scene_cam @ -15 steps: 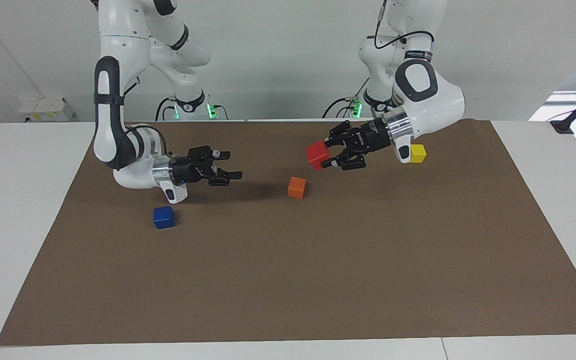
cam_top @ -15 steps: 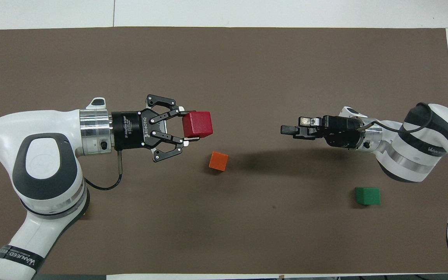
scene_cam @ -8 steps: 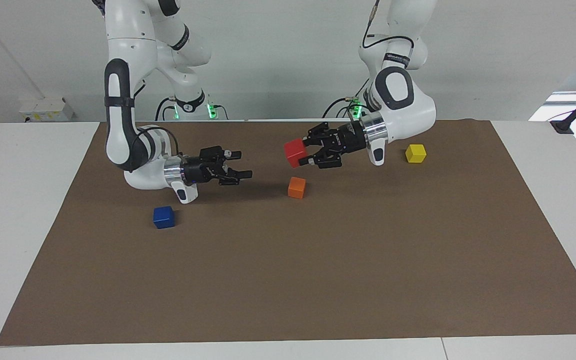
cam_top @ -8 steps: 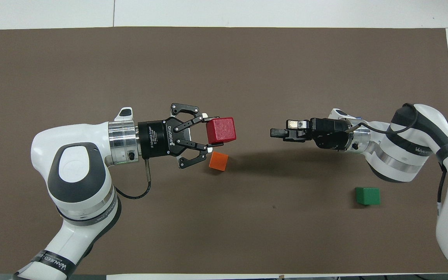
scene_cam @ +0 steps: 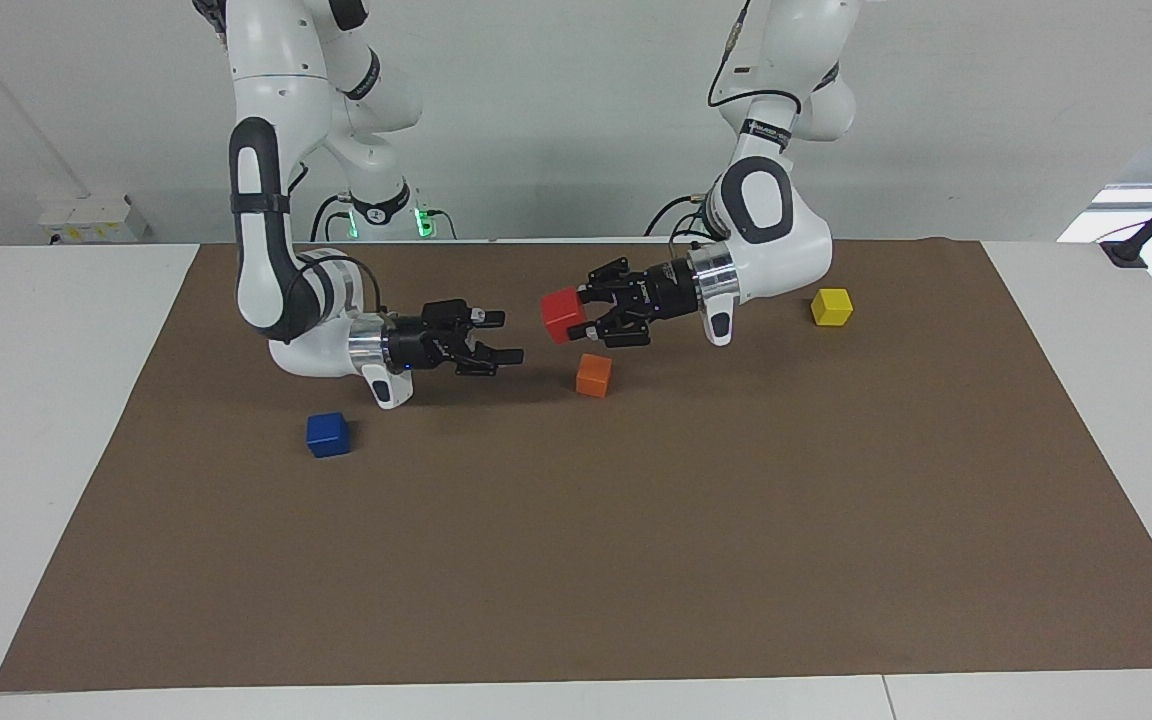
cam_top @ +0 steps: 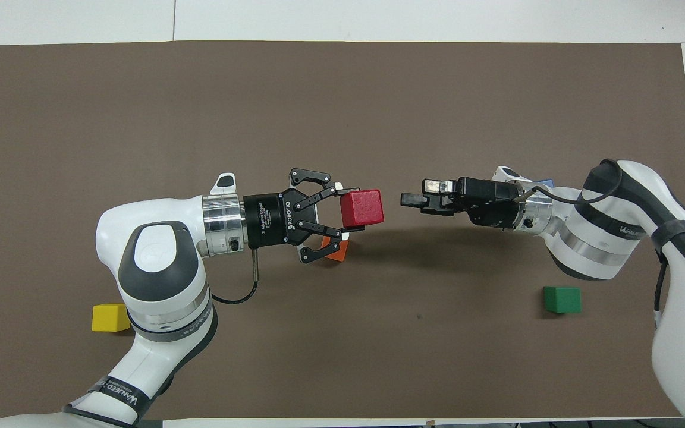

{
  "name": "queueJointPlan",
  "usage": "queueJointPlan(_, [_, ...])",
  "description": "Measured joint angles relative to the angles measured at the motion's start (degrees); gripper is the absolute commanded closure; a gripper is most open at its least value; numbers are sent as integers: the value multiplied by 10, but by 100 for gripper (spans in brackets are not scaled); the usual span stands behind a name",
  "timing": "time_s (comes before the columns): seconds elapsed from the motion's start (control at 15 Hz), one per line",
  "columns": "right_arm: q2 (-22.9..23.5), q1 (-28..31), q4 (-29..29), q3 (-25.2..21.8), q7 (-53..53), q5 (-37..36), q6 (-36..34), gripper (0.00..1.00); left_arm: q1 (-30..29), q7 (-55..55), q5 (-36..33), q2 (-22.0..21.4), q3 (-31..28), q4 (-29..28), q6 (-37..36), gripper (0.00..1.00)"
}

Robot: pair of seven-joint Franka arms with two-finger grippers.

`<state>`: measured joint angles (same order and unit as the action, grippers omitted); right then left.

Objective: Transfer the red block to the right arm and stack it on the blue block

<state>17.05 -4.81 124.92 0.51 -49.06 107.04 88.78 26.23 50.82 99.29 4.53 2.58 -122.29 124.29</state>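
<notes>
Facing view: the left gripper holds the red block in the air, clamped between its fingertips, just above the orange block. The cube has no long axis; it sits nearly square, one flat face toward the right gripper, whose fingers are spread wide, near the block but apart from it. The blue block lies on the brown mat toward the right arm's end; a yellow block lies toward the left arm's end. Both grippers have drawn closer together than a second ago.

Overhead view: the red block faces the right gripper across a narrow gap. The left gripper now partly covers the orange block. A green block rests near the right arm.
</notes>
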Motion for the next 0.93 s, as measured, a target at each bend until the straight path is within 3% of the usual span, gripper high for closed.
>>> queueJointPlan(0.73, [0, -31, 0, 0, -15, 32, 24, 0, 23, -5, 13, 28, 3, 27, 25, 100])
queueJointPlan(0.87, [0, -31, 0, -1, -15, 32, 24, 14, 23, -5, 13, 32, 3, 33, 26, 100])
queueJointPlan(0.93, [0, -31, 0, -1, -15, 32, 24, 27, 23, -5, 13, 34, 3, 35, 26, 100])
